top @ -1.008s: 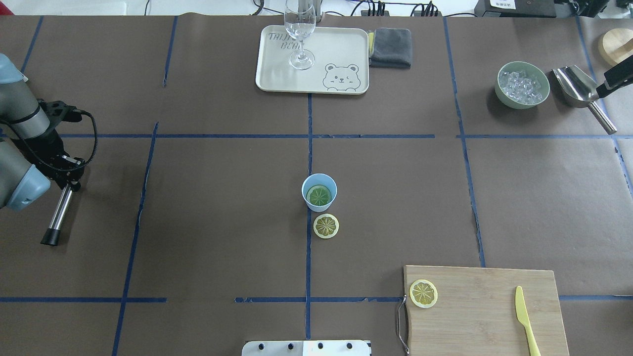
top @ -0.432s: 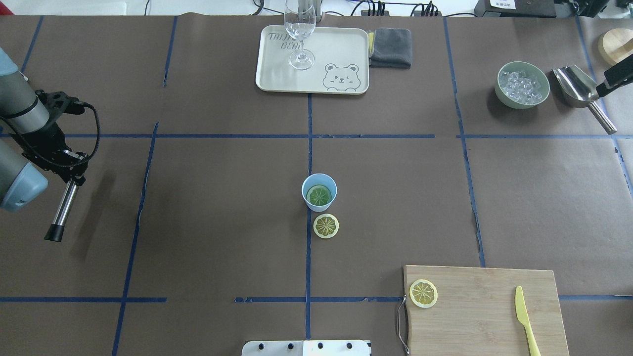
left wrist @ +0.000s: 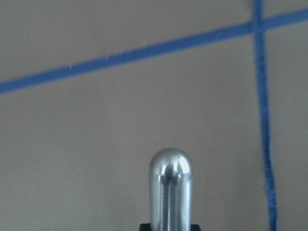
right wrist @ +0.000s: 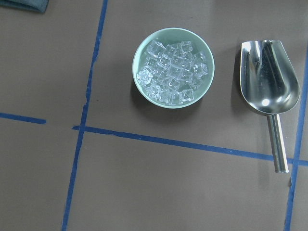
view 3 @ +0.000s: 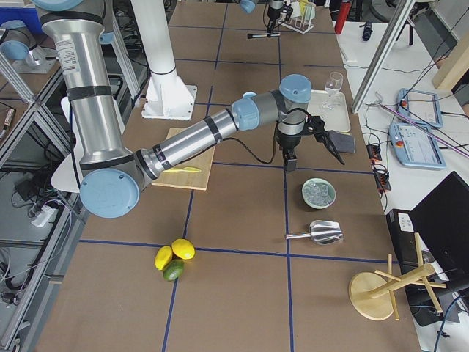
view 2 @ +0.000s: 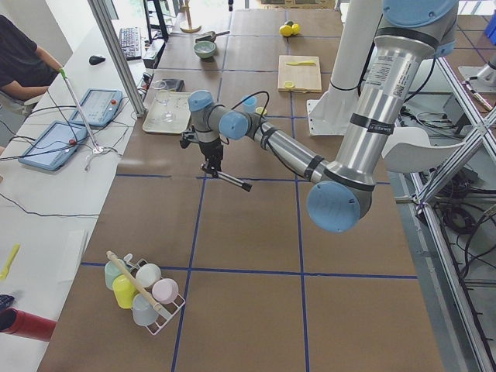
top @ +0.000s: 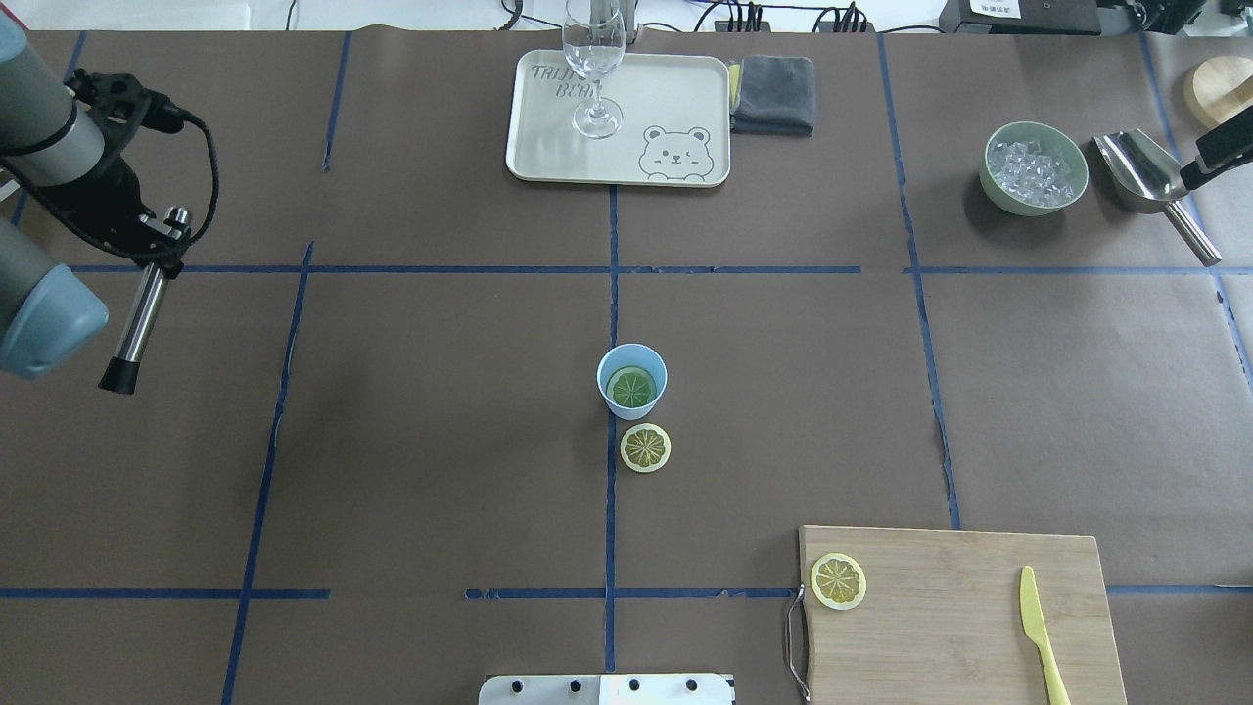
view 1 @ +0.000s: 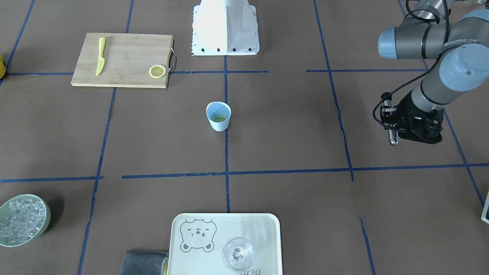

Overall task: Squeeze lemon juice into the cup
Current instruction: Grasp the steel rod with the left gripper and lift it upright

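The light-blue cup (top: 646,364) stands mid-table with a greenish lemon slice (top: 631,388) lying inside it; it also shows in the front view (view 1: 218,124). A second lemon slice (top: 645,447) lies flat on the table, touching the cup's near side. A third slice (top: 838,581) lies on the cutting board. My left gripper (top: 157,257) is far off at the table's left, shut on a metal rod (top: 139,318) with a black tip. My right gripper (top: 1219,152) shows only as a black part at the right edge, above the scoop; it is open.
A wooden cutting board (top: 959,627) with a yellow knife (top: 1040,627) sits front right. A pale green bowl (right wrist: 136,62) of ice and a metal scoop (right wrist: 269,77) lie back right. A tray (top: 675,98) with a stemmed glass (top: 593,59) and a grey cloth (top: 773,93) stand at the back.
My left arm has moved toward the far side of the table, carrying the metal rod with it. The cup and the lemon slices have not moved.
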`<state>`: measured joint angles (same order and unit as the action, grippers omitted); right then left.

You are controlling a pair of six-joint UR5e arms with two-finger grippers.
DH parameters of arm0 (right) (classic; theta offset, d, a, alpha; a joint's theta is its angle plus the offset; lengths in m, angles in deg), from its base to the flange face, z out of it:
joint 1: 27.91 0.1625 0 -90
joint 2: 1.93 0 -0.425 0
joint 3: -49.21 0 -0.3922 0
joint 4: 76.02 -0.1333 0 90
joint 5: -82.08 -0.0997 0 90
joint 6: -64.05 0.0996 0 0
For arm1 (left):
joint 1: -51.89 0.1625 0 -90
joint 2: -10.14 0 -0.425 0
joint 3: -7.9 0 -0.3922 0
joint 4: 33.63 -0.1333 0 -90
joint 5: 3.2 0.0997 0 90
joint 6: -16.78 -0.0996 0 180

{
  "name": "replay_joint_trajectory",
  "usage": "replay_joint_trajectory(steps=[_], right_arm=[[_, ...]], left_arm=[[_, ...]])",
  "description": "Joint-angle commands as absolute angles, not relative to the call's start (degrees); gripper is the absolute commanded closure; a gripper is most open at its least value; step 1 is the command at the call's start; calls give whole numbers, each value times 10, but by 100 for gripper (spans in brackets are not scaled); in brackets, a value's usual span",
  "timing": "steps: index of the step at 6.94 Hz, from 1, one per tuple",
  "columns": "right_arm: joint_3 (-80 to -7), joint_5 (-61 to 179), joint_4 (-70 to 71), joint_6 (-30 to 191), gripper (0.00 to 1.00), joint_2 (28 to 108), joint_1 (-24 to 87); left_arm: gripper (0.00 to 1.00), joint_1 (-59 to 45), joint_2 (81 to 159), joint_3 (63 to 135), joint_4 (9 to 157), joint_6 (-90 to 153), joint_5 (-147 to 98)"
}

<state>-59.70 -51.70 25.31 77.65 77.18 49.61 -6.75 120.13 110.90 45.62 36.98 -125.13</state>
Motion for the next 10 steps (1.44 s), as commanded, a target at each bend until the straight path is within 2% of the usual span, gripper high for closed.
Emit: replay_joint_trajectory(steps=[1, 3, 5, 8, 10], right_arm=[[-599, -517, 253, 776, 0, 775, 496], [-594, -514, 253, 776, 0, 777, 496], [-593, -514, 253, 777, 0, 778, 504], [-589, -514, 253, 778, 0, 783, 516], [-589, -514, 253, 778, 0, 784, 521]], left_arm=[[100, -68, 1255, 1167, 465, 431, -1215], [100, -66, 1295, 1213, 519, 439, -1214], [100, -49, 1299, 1214, 636, 465, -1181], [100, 40, 1310, 1212, 796, 587, -1117], [100, 122, 1299, 1199, 939, 640, -976]])
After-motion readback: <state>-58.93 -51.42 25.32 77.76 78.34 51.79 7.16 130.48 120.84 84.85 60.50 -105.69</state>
